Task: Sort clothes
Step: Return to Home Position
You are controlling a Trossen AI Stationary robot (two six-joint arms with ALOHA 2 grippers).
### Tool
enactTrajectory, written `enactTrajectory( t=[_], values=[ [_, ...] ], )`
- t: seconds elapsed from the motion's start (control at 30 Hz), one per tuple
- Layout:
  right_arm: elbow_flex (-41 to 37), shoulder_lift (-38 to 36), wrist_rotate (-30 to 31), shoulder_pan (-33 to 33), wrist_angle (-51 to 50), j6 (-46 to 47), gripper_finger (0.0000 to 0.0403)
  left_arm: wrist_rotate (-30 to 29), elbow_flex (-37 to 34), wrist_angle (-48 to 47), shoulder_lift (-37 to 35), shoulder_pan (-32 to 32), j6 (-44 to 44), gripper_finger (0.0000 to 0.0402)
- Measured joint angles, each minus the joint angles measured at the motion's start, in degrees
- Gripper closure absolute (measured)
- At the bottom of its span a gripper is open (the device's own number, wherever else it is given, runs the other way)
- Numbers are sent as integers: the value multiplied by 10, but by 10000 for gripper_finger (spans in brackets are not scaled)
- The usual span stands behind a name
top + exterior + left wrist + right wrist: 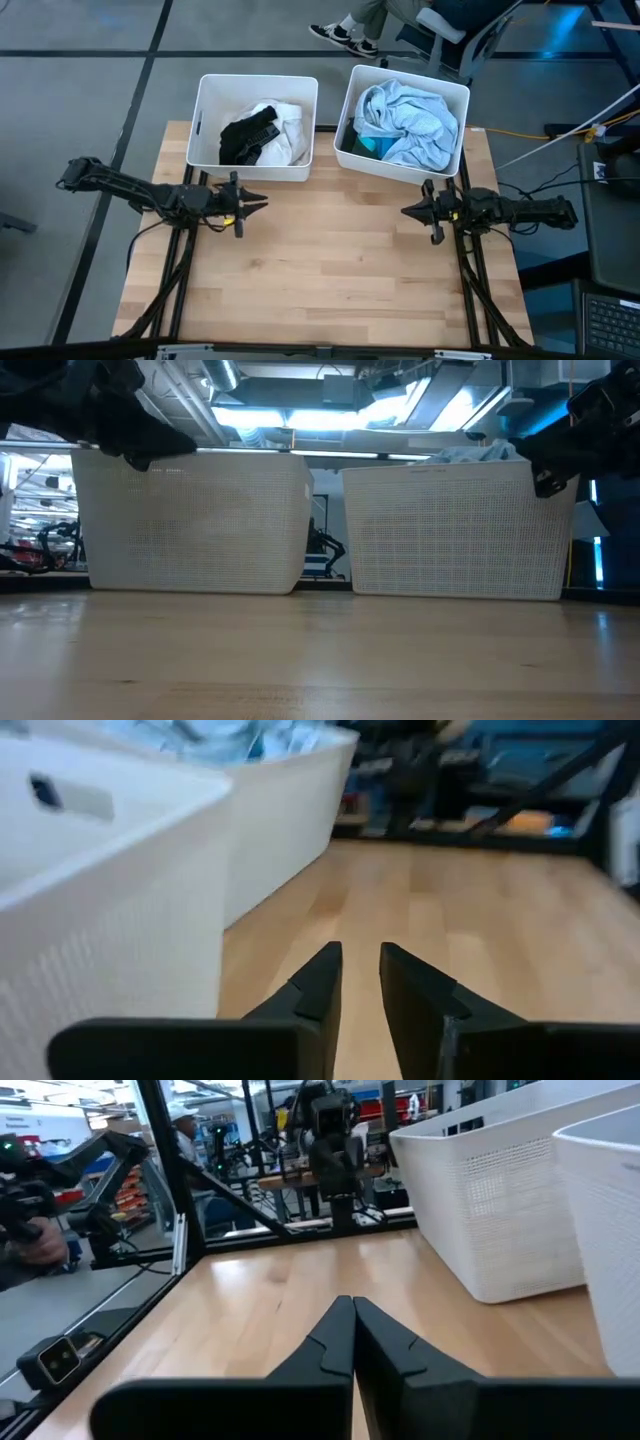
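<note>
A white garment [286, 124] and a black one [248, 136] lie in the left white bin [204, 120]. A pale blue garment [415, 120] lies heaped on a teal one [366, 147] in the right white bin [346, 118]; its top shows above the rim in the low view [470, 455]. My left gripper [262, 203] hovers over the table just in front of the left bin, pointing right, its fingers [322, 975] a narrow gap apart and empty. My right gripper [405, 211] hovers in front of the right bin, pointing left, shut and empty [353, 1302].
Both bins stand side by side at the table's far edge. The bare wooden tabletop [330, 270] stretches between and in front of the grippers. A person's legs and shoes [345, 35] show beyond the far edge; a person stands off the table's left side [30, 1230].
</note>
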Motion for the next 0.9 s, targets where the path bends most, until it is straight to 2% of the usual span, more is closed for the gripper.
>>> enactTrajectory(
  t=[0.17, 0.23, 0.37, 0.5, 0.57, 0.9],
  values=[
    [0, 0, -1, 0, 2, 10, 395, 135, 0, -14, -45, 15, 9, 373],
    [0, 0, -1, 0, 2, 14, 395, 159, 0, -13, -56, 19, 12, 387],
    [0, 0, -1, 0, 3, 14, 395, 173, -8, 4, -63, 20, 32, 399],
    [0, 0, -1, 0, 3, 14, 395, 189, -72, 96, -92, 22, 42, 400],
    [0, 0, -1, 0, 3, 14, 395, 189, -103, 107, -116, 28, 33, 400],
    [0, 0, -1, 0, 3, 14, 395, 180, -110, -4, -239, 56, 37, 400]
  ],
)
